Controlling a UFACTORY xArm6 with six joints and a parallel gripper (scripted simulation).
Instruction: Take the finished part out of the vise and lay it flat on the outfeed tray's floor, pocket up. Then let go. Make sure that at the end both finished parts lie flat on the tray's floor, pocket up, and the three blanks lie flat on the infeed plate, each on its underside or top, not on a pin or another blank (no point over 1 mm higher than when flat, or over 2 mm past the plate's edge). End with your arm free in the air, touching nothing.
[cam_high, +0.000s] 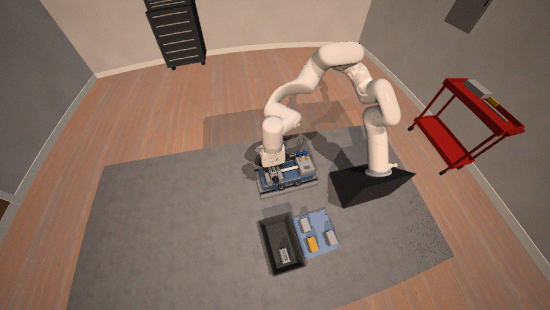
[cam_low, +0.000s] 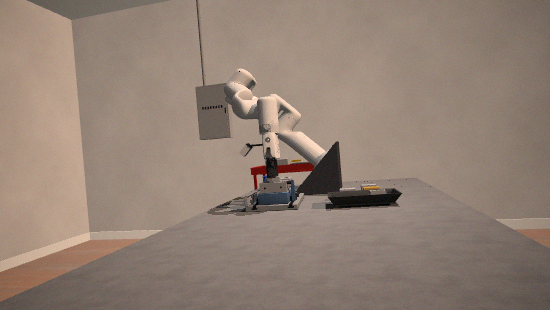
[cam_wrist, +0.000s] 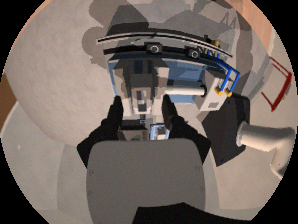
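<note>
Nearest in the top view, the dark outfeed tray (cam_high: 267, 239) held one small pale block (cam_high: 283, 255) on its floor, and the light-blue tray (cam_high: 320, 219) touching its side carried two grey blanks and one orange blank (cam_high: 312, 244). Beyond them on the grey table (cam_high: 175, 225), the blue vise (cam_high: 287, 175) held the finished part (cam_wrist: 141, 98) upright. The tool (cam_wrist: 143, 115) stood released, its dark fingers either side of the part, grasping nothing.

black drawer cabinet (cam_high: 176, 31) by the wall, red cart (cam_high: 474, 99), hanging grey box (cam_low: 213, 111)
</note>
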